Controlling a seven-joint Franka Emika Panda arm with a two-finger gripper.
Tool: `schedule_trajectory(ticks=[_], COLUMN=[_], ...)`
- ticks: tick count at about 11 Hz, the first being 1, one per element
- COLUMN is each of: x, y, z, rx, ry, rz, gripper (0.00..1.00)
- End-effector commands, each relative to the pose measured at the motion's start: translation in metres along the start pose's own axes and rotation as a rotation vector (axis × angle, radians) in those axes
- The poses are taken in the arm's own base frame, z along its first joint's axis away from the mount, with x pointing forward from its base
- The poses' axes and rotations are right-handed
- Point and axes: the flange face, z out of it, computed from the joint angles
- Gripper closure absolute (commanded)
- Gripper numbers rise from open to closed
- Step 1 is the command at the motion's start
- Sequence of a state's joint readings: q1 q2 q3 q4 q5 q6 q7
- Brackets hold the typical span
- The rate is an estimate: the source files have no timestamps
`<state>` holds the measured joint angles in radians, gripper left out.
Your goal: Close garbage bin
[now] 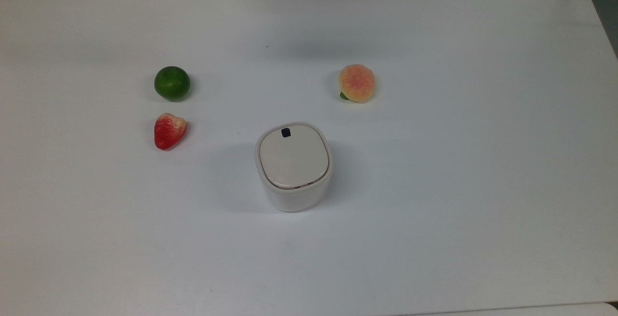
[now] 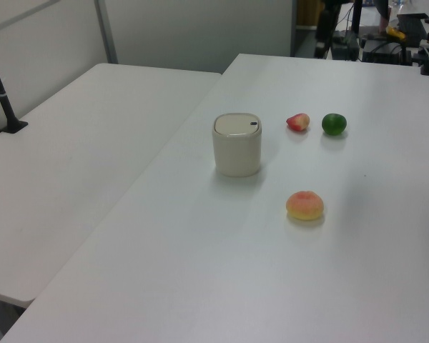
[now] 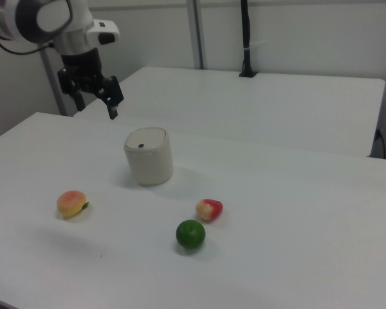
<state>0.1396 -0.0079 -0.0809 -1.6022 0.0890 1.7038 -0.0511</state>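
Near to far in the top view: garbage bin (image 1: 293, 166) sits mid-worktop (image 1: 458, 185), upright, cream lid flat and flush with the rim, small black square mark on the lid's far edge. Lid looks fully down, so closing reads as done. No long axis to speak of: rounded-square tub.

Next out: strawberry (image 1: 169, 130) at the top view's left of the bin, well apart; lime (image 1: 172, 83) just beyond it. Peach (image 1: 356, 83) at the top view's right, farther back, also well apart from the bin. Nothing touches the bin.

Farthest: hand (image 3: 95, 103) hangs high above the worktop's far edge, behind the bin on the black-mark side, clear of the lid. Fingers spread, holding nothing; the two tips point down. In the right view it sits up and to the right view's left of the bin.

Count: one bin, one strawberry, one lime, one peach, one hand. Any further move would likely be just retreat.
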Motion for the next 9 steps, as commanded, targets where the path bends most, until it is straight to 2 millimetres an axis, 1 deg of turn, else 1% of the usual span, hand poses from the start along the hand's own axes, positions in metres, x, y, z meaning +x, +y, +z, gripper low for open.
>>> schedule_trajectory(ticks=[1, 2, 4, 5, 7, 9], x=[-0.043, -0.049, -0.048, -0.042, -0.029, -0.021], y=[0.006, 0.006, 0.007, 0.005, 0.01, 0.005], z=[-0.032, -0.033, -0.028, -0.025, -0.021, -0.014], rx=[0.022, 0.025, 0.021, 0.01, 0.002, -0.005], ry=[-0.073, -0.107, -0.115, -0.095, -0.033, -0.014], rz=[0.024, 0.02, 0.022, 0.019, 0.042, 0.032], gripper=[0.0, 0.0, 0.0, 0.0, 0.0, 0.0])
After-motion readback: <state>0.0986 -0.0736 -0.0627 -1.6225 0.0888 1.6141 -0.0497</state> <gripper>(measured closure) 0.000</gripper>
